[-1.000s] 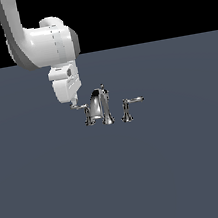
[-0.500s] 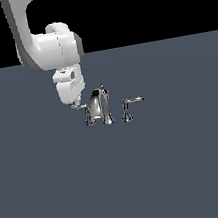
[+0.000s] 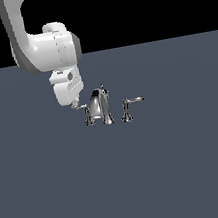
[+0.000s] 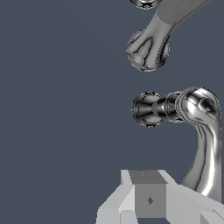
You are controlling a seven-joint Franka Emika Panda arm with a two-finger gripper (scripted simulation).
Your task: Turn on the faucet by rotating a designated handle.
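The chrome faucet (image 3: 99, 107) stands on the grey floor, with an arched spout and a tiny knob on top. The handle (image 3: 83, 110) is its lever on the exterior view's left, arm pointing away from the spout. The twin lever (image 3: 129, 106) points right. My gripper (image 3: 74, 105) hangs from the white arm with its tip right at the outer end of the handle's arm. In the wrist view the handle (image 4: 204, 140) runs down beside my gripper (image 4: 148, 188), whose fingers look closed together and empty. The spout base (image 4: 146, 50) lies beyond.
The grey floor (image 3: 143, 176) spreads flat around the faucet. The white arm (image 3: 44, 46) rises above and to the exterior view's left of the handle.
The arm has shifted a little toward the exterior view's left, keeping the gripper tip close to the handle's end. The handle has not visibly turned.
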